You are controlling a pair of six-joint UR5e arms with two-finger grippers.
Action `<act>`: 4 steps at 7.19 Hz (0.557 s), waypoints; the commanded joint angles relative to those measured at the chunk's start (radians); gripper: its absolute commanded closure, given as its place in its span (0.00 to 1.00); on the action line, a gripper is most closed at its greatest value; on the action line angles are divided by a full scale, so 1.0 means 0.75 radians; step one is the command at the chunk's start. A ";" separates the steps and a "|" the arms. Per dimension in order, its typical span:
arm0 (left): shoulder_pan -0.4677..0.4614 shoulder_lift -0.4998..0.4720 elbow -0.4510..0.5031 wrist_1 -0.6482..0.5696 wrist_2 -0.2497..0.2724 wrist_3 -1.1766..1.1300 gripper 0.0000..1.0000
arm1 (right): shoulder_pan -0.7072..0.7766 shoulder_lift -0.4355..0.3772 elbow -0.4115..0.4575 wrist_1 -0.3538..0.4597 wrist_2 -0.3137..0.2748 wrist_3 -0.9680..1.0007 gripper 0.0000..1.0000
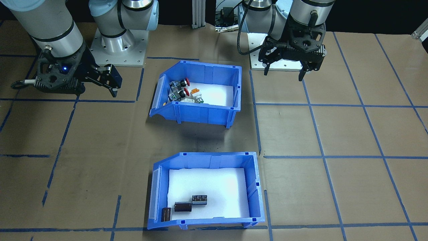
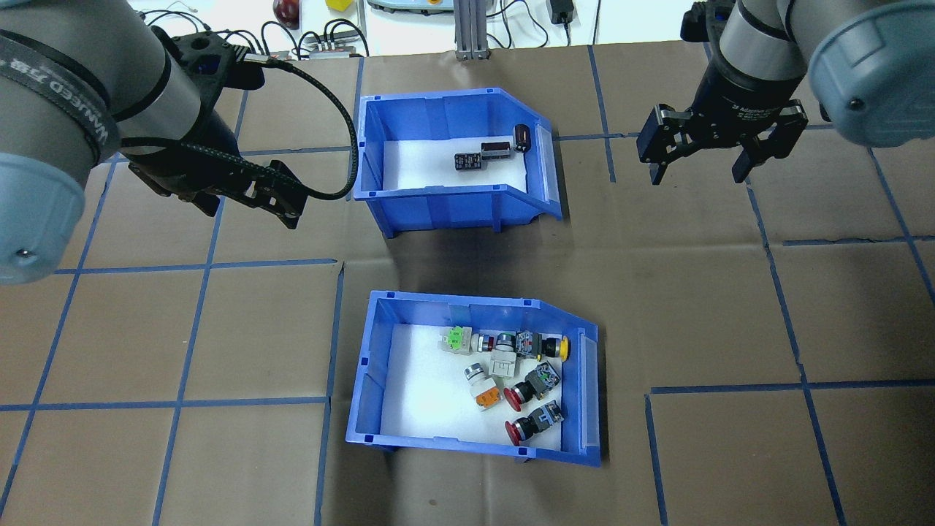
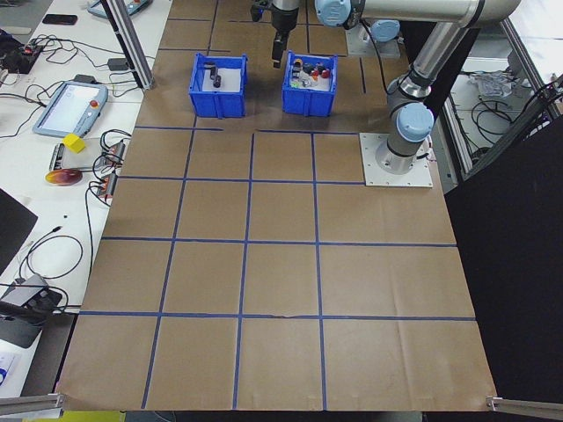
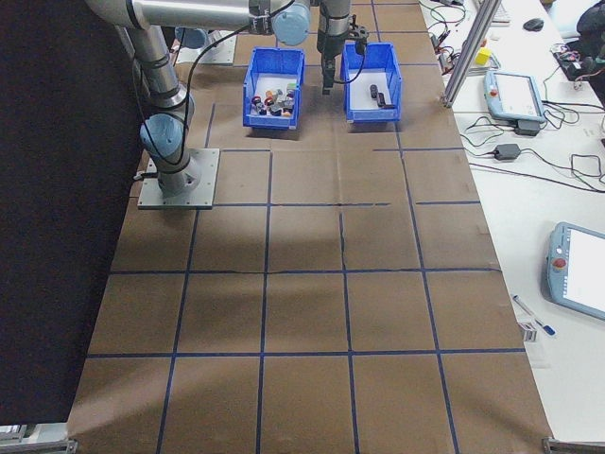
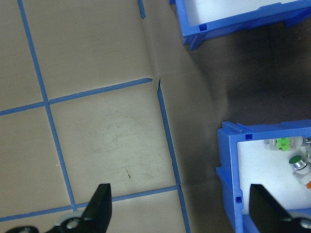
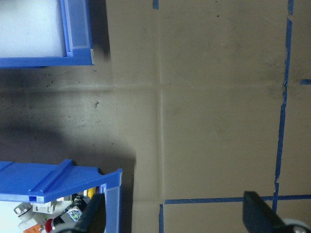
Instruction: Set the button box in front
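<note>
The button box point(image 2: 369, 380), a blue bin with a white liner, holds several push-buttons with red, orange, yellow and green caps. It sits on the robot's side of the table, also seen as the button box point(image 1: 207, 112). My left gripper point(image 2: 288, 201) hovers open to the left of the bins, empty. In the left wrist view the left gripper point(image 5: 179, 194) has its fingers spread wide over bare paper, with the button box point(image 5: 228, 165) at the lower right. Off to the other side my right gripper point(image 2: 698, 175) is open and empty, with the button box point(image 6: 53, 182) at its lower left.
A second blue bin point(image 2: 453, 208) with dark capacitors stands on the far side from the robot, directly across a gap from the button box. Brown paper with blue tape lines point(image 2: 182, 402) covers the table. The arm bases point(image 1: 117, 50) stand at the robot's edge.
</note>
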 commanded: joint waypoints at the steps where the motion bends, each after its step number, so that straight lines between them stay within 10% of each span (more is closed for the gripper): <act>1: 0.000 -0.001 0.002 0.006 0.000 0.000 0.01 | -0.001 0.000 0.000 0.001 0.000 0.000 0.00; 4: 0.000 0.003 0.002 -0.004 0.003 0.002 0.01 | 0.003 0.000 0.000 0.001 0.000 -0.004 0.00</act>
